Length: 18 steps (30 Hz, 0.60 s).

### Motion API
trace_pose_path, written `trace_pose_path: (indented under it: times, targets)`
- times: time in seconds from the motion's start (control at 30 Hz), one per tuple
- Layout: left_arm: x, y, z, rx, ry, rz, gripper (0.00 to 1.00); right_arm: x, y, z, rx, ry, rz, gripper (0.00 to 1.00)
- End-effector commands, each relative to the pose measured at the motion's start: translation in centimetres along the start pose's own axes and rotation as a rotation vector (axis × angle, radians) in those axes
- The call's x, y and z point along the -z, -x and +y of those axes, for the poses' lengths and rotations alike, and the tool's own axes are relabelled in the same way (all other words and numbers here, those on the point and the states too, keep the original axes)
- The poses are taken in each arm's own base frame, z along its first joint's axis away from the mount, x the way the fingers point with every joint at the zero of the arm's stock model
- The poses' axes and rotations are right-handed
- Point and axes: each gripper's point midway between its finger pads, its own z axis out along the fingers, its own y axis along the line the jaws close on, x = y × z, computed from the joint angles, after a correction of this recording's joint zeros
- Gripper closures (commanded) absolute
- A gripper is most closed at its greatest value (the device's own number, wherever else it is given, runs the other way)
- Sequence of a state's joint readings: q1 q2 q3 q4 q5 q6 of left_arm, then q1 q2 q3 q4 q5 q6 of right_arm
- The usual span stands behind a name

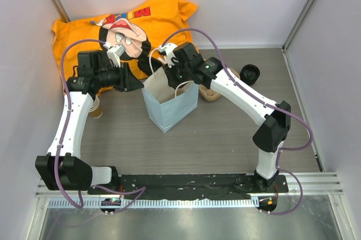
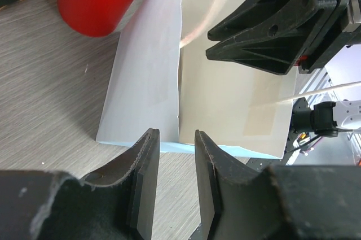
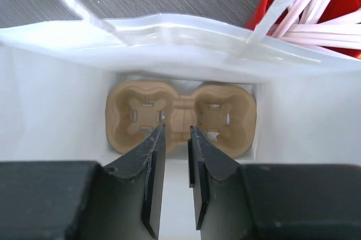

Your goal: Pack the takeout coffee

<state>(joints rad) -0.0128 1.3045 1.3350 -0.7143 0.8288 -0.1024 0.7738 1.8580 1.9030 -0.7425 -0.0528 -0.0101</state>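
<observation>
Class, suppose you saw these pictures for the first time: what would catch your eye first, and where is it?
The bright orange T-shirt crumpled at the back left of the table stands out most. In the middle stands an open pale paper bag, with the left gripper at its left side and the right gripper over its mouth. Down inside, a brown two-cup carrier lies on the bag's bottom.

Bright, even light from above, soft shadows.
In the right wrist view the bag (image 3: 56, 110) glares white; its handle (image 3: 73, 5) blurs.
</observation>
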Motion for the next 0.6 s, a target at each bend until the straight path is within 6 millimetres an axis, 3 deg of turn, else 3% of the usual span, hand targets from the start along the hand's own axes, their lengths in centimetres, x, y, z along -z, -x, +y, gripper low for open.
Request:
trace_pose_path:
  times: [0.0, 0.57]
  targets:
    - [0.5, 1.7, -0.3, -0.036, 0.007, -0.049, 0.64, 1.7, 1.9, 0.2, 0.033, -0.011, -0.062, 0.71]
    - [0.8, 2.6, -0.2, -0.069, 0.036, -0.067, 0.41, 3.3, 3.6, 1.6, 0.068, 0.049, -0.114, 0.63]
